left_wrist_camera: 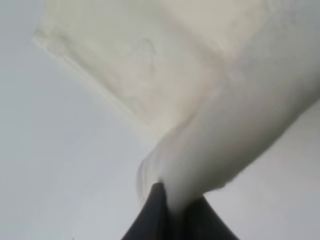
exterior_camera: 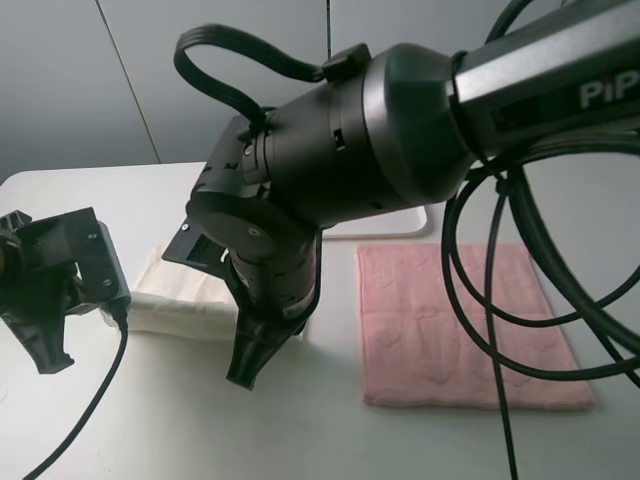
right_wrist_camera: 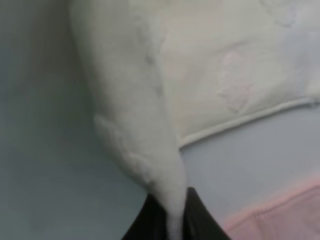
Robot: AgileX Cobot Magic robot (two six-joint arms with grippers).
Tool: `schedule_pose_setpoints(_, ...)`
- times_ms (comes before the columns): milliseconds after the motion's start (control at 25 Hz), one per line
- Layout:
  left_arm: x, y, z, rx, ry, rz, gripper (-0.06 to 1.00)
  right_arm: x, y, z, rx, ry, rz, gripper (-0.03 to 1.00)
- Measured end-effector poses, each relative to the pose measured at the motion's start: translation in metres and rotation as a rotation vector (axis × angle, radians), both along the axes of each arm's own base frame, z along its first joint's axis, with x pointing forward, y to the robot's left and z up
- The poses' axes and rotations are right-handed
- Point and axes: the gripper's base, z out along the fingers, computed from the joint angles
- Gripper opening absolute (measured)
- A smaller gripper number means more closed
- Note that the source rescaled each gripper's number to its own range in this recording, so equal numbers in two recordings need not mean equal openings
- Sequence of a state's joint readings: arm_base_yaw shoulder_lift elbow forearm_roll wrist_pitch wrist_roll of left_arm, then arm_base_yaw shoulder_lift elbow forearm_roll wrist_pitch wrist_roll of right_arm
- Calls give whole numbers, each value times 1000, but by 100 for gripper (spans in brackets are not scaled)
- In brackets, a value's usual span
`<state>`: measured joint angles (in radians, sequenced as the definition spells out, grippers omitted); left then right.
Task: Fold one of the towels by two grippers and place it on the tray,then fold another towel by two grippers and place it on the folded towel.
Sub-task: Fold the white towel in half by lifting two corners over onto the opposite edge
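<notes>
Left gripper (left_wrist_camera: 172,200): jaws clenched on the cream towel (left_wrist_camera: 165,90). The left wrist view shows a pinch of cloth pulled up into a peak between the two dark fingertips, and the rest of the towel spreads away over the bench (left_wrist_camera: 60,165). Right gripper (right_wrist_camera: 172,212): jaws likewise clenched on the cream towel, with a narrow ridge of its edge drawn in between the tips. The hemmed border of the towel lies flat on the bench just beyond. From the high camera the cream towel (exterior_camera: 165,290) lies left of centre on the white bench (exterior_camera: 150,430). It sits between the left gripper (exterior_camera: 48,352) at its left end and the right gripper (exterior_camera: 250,368) at its right end. The bulky right arm hides part of the towel, and this view does not show either pinch clearly. The pink towel (exterior_camera: 460,330) lies flat and unfolded on the right of the bench, separated from the cream towel by a strip of bare surface, with neither gripper on it. The tray (exterior_camera: 400,228) sits at the far side. Only one rounded corner shows behind the right arm, so I cannot tell what is on it.
</notes>
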<state>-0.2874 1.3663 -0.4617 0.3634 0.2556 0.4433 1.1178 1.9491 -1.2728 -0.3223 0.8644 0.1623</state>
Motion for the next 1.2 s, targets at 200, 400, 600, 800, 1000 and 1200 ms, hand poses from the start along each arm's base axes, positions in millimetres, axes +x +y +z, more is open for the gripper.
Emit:
schedule_pose_setpoints(200, 7, -6, 5, -65, -89, -12, 0, 8, -2, 3, 5, -88, -75, 0)
schedule_pose_setpoints(400, 17, 2, 3, -143, -137, 82, 0, 13, -2, 5, 24, -151, -120, 0)
schedule_pose_setpoints(600, 24, 13, 3, -204, -182, 170, 0, 24, -2, 6, 108, -166, -182, 0)
schedule_pose_setpoints(800, 29, 12, 0, -226, -199, 165, 0, 53, -17, 6, 172, -170, -295, 0)
schedule_pose_setpoints(1000, 37, 10, -5, -238, -190, 173, 0, 59, -20, 6, 195, -162, -323, 0)
schedule_pose_setpoints(1200, 49, 8, -10, -232, -159, 191, 4, 63, -21, 1, 207, -157, -343, 0)
